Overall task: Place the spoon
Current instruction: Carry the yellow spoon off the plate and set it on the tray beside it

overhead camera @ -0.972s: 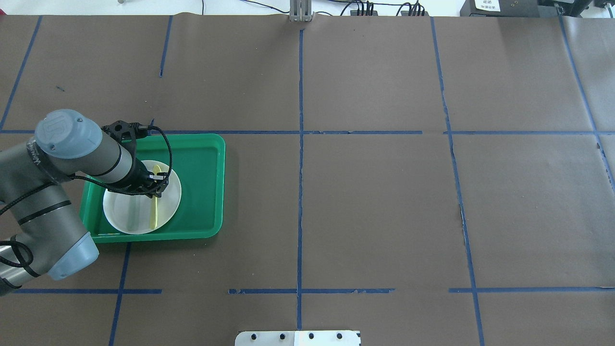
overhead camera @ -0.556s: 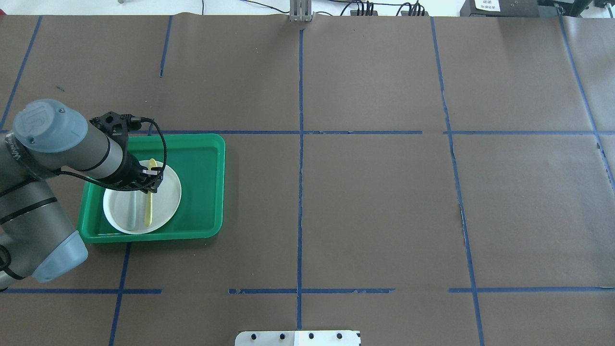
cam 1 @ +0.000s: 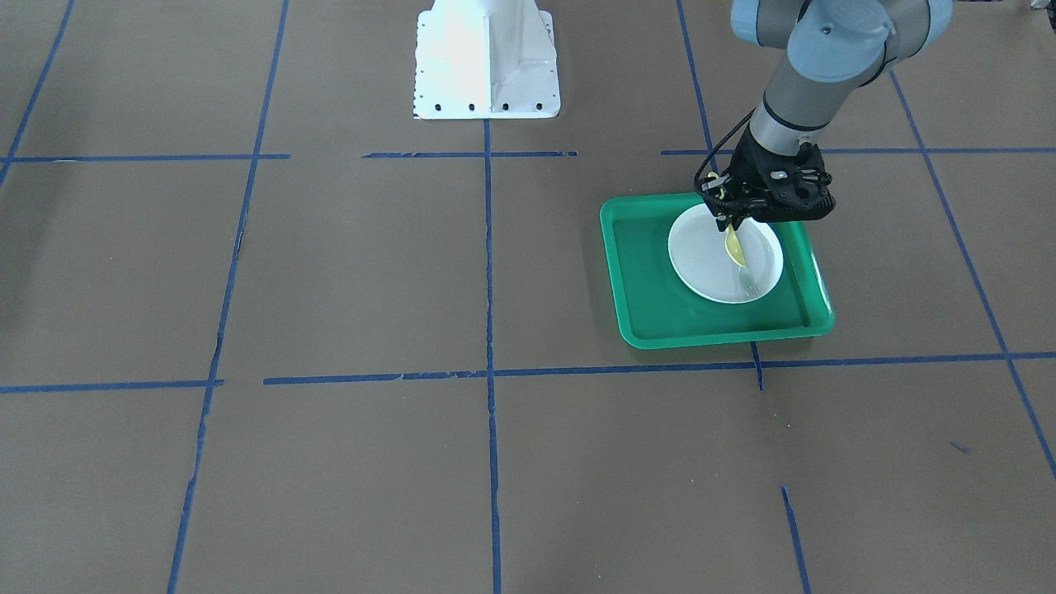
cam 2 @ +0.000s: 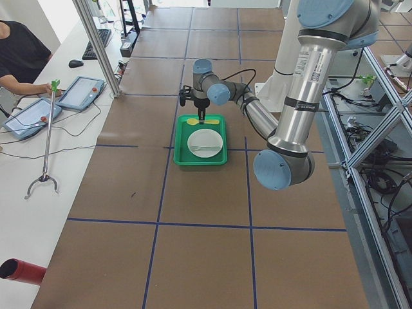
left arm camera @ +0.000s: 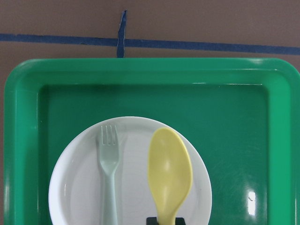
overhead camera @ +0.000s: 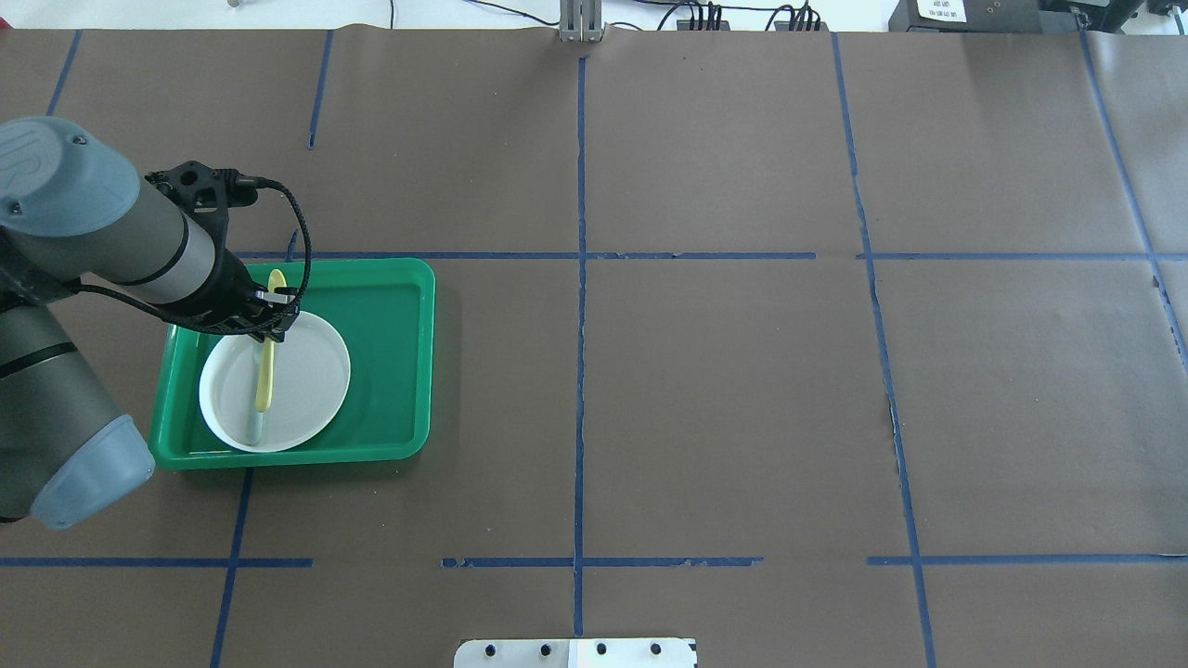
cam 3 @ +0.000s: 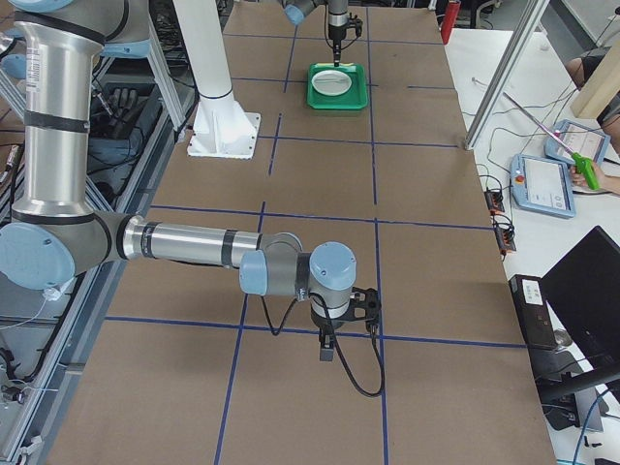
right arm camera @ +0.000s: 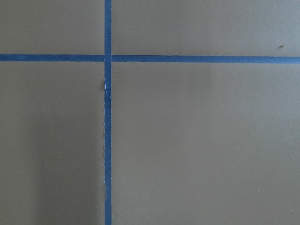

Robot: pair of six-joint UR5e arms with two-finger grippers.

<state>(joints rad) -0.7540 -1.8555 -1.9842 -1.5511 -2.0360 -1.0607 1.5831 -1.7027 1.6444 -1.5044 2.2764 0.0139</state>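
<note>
Spoon (overhead camera: 265, 376) pinched by left gripper (overhead camera: 272, 320), above plate (overhead camera: 316, 371) (fork (left arm camera: 109, 178) on it)

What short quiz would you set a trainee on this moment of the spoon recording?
1. True or false: the spoon lies loose on the white plate, free of the left gripper.
2. Fill in: the plate sits inside a ____ tray.
3. The fork lies: A) on the plate B) on the tray floor beside the plate C) in the left gripper.
Key: 1 false, the left gripper is shut on the spoon and holds it over the plate. 2 green. 3 A.
</note>
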